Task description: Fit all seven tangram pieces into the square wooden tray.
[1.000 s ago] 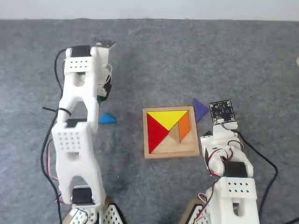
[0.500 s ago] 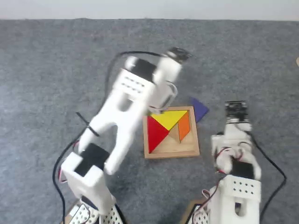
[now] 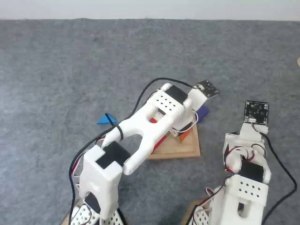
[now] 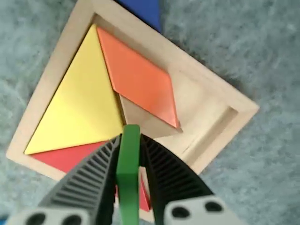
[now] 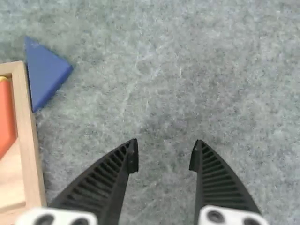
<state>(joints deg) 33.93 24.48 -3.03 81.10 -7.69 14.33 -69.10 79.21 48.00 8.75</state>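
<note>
In the left wrist view my left gripper (image 4: pixel 129 140) is shut on a green piece (image 4: pixel 128 173) held on edge. It hangs over the square wooden tray (image 4: pixel 234 112), above the bare wood beside the orange parallelogram (image 4: pixel 140 79). A yellow triangle (image 4: pixel 79 108) and a red triangle (image 4: pixel 65 157) also lie in the tray. From above, the left arm (image 3: pixel 164 108) reaches across the tray (image 3: pixel 187 150). My right gripper (image 5: pixel 164 157) stands open over bare carpet, to the right of the tray rim (image 5: pixel 28 131). A dark blue triangle (image 5: pixel 44 70) lies just outside the tray's far right corner.
A light blue triangle (image 3: pixel 105 119) lies on the grey carpet left of the tray, partly behind the left arm's cable. The right arm (image 3: pixel 243 150) stands at the right. Open carpet stretches across the far half of the table.
The left arm has swung from the left side of the table over to the tray, carrying the green piece. The right arm has drawn a little to the right, away from the tray.
</note>
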